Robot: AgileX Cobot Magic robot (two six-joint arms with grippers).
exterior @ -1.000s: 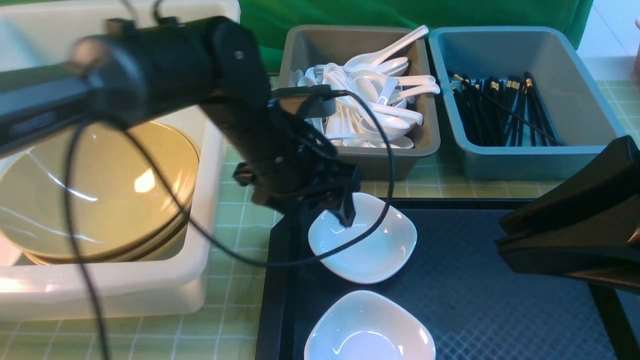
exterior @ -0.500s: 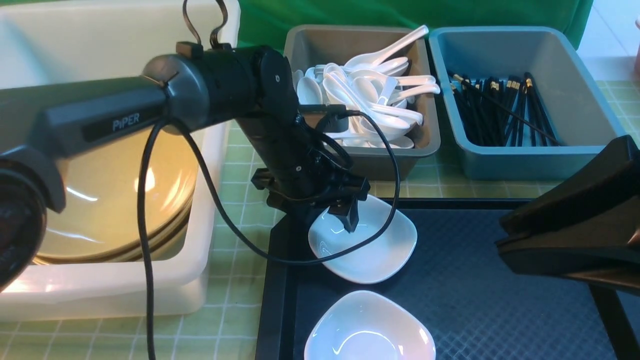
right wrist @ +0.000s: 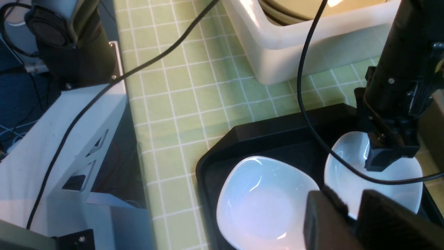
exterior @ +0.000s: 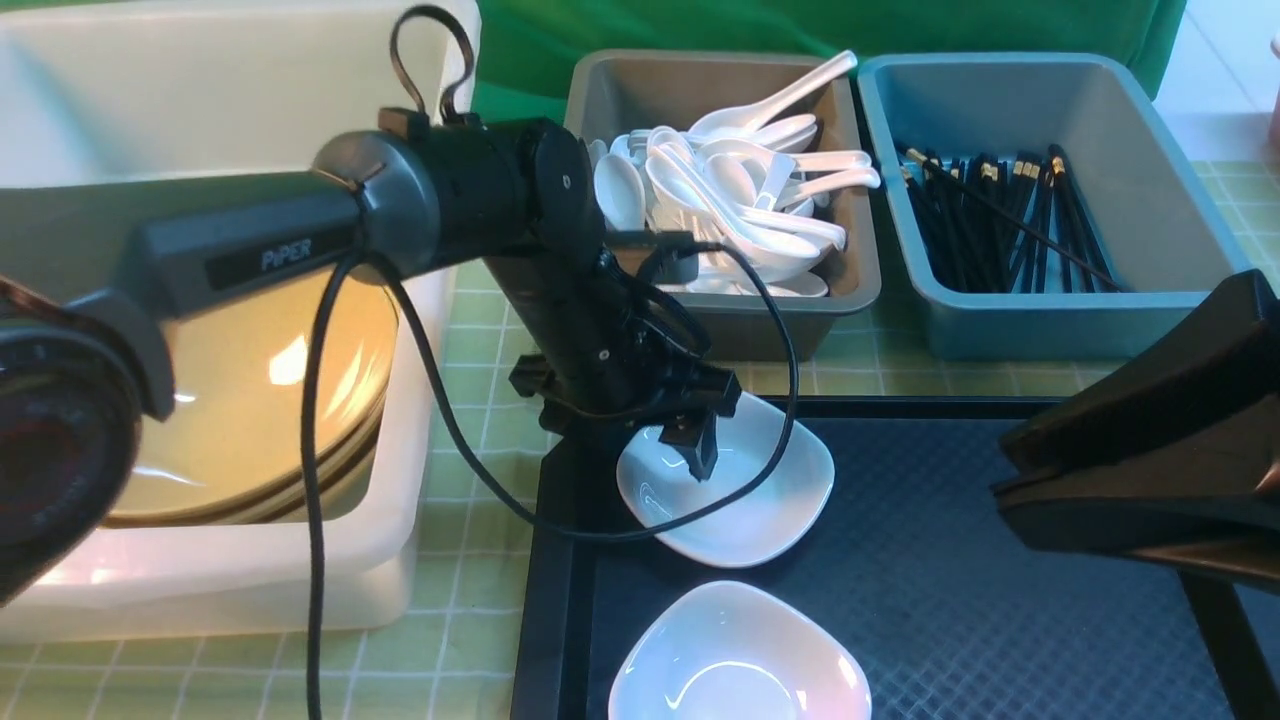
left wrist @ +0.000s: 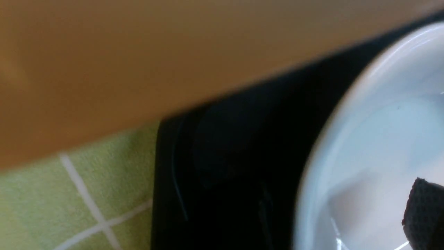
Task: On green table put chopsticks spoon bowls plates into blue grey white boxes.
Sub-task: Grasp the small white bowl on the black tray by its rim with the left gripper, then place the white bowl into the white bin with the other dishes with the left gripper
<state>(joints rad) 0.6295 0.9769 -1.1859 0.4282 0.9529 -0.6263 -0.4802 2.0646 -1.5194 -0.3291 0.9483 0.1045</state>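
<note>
Far plate [exterior: 760, 510] sits at the back left of the black tray [exterior: 950, 600], flat, rim near the tray's left wall. Near plate [exterior: 735, 655] is just in front of it on the same tray, the two close together but apart.

Left pincer [exterior: 648, 458] is open and straddles the far plate's left rim. One finger [exterior: 700, 455] is inside the dish. The other is outside the rim, dark against the tray and hard to make out. In the left wrist view the inner pad [left wrist: 425, 208] hangs over the plate floor; I can't tell whether it touches.

Compared with a second ago, the left arm [exterior: 250, 250] has swung right and is no longer blurred. The inner finger is slightly lower in the dish. Both plates and the right pincer are unmoved.

Right pincer [exterior: 1005, 483] hovers over the tray's right side, jaws only slightly parted, empty.

The tray lies on the green tabletop [exterior: 470, 600]. White box [exterior: 250, 590] at left holds stacked bowls [exterior: 240, 400]. Behind the tray, the grey box [exterior: 760, 325] is full of spoons [exterior: 740, 200] and the blue box [exterior: 1050, 325] holds chopsticks [exterior: 1000, 220].

In the way: the arm's cable [exterior: 600, 533] droops across the front of the far plate, and the arm covers part of the bowls.
</note>
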